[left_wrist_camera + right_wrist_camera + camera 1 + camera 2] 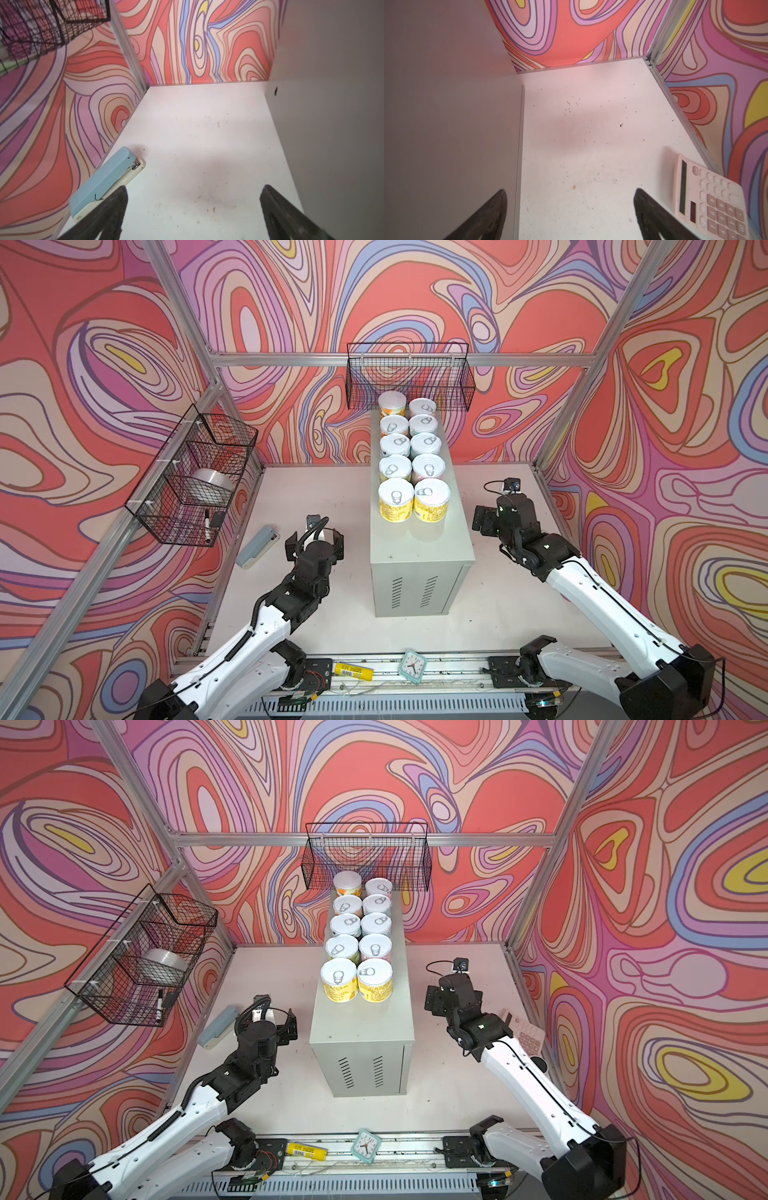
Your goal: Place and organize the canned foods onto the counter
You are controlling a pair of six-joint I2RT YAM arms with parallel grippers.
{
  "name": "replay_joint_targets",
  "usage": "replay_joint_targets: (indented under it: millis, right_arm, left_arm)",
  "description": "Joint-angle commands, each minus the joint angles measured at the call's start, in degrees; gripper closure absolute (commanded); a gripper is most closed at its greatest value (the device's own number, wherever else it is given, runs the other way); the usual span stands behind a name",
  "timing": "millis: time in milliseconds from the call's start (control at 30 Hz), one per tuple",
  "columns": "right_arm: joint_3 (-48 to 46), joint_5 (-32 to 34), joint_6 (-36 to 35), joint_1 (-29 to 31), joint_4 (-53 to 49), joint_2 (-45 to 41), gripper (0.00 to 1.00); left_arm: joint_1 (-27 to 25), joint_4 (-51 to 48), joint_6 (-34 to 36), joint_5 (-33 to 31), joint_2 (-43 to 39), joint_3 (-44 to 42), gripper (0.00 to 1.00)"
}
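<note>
Several canned foods stand in two neat rows on the far half of the counter, a tall pale grey box; the front pair has yellow labels. My left gripper hangs open and empty over the white tabletop, left of the counter. On the counter's right side my right gripper is open too, with nothing in it. The counter's side wall fills one edge of each wrist view.
A pale blue stapler lies by the left wall. A pink calculator lies near the right wall. Black wire baskets hang on the walls, one holding a tape roll. A small clock sits on the front rail.
</note>
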Motion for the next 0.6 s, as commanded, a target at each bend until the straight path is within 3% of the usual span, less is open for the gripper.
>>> replay_joint_targets:
  millis: [0,167,367,567]
  right_arm:
    - [-5.6,-1.5,-2.0,-0.2,12.8,-1.1,0.02]
    - [-9.1,-2.1,-4.1,-0.2,17.9,1.0,0.02]
    - [-11.5,-0.3,-5.6,-0.3,20.1,1.8,0.02]
    - [-14.2,-0.6,-5.0,-0.4,23.8,2.6,0.02]
  left_arm:
    - [3.2,9.5,-0.8,2.2,2.9,-2.9,0.00]
    - [6.7,8.7,-1.3,3.3,5.1,-3.5,0.00]
    - [9.7,15.3,6.3,2.8,6.1,-6.1,0.00]
    - [19.8,26.5,2.4,13.4,12.3,-10.9,0.00]
